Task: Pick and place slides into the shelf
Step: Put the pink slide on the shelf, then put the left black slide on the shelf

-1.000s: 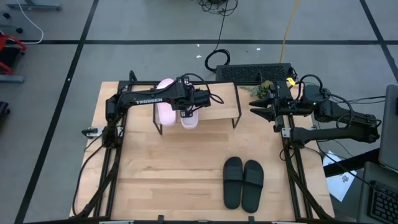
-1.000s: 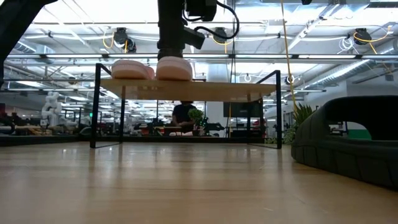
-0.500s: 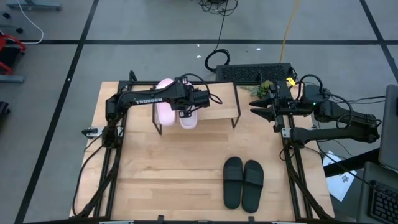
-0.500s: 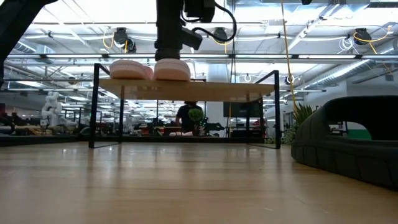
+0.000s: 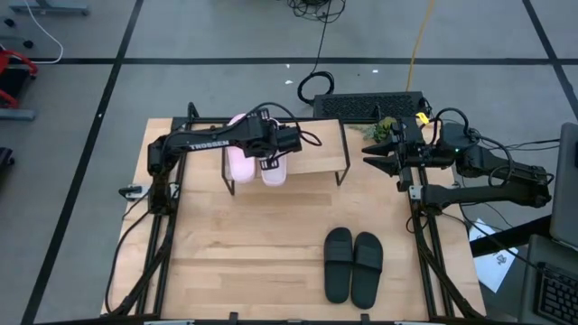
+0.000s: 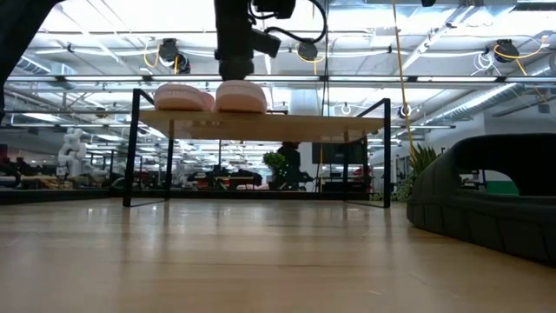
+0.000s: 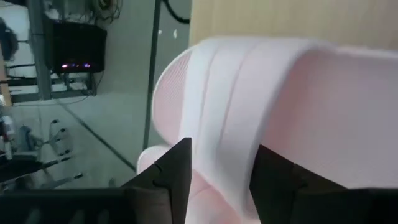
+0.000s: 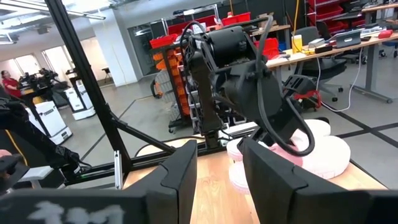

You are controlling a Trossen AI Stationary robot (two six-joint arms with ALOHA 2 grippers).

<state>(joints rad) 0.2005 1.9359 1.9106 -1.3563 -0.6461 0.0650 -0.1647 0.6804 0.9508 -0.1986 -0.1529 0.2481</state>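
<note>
**High view: second pink slide on the shelf, release is the risky part**

High view puts the left tool (image 5: 271,153) over the left end of the shelf (image 5: 316,155), above the second pink slide (image 5: 274,171), which lies just beside the first pink slide (image 5: 239,158). In the left wrist view the dark fingers (image 7: 177,168) stand a little apart with the pink strap between them; whether they grip it or have let go I cannot tell. The two black slides (image 5: 353,264) lie side by side on the tabletop (image 5: 235,253), well apart from the shelf. The right tool (image 5: 384,153) waits beyond the shelf's right end, fingers parted on nothing.

Risk: both pink slides overhang the shelf's near edge. If the left tool lifts while a finger catches the strap, the slide could drag or tip off onto the tabletop.

Compared with a second ago, the left arm's forearm has swung slightly, and in the low view the tool sits a touch higher above the slide.
</note>
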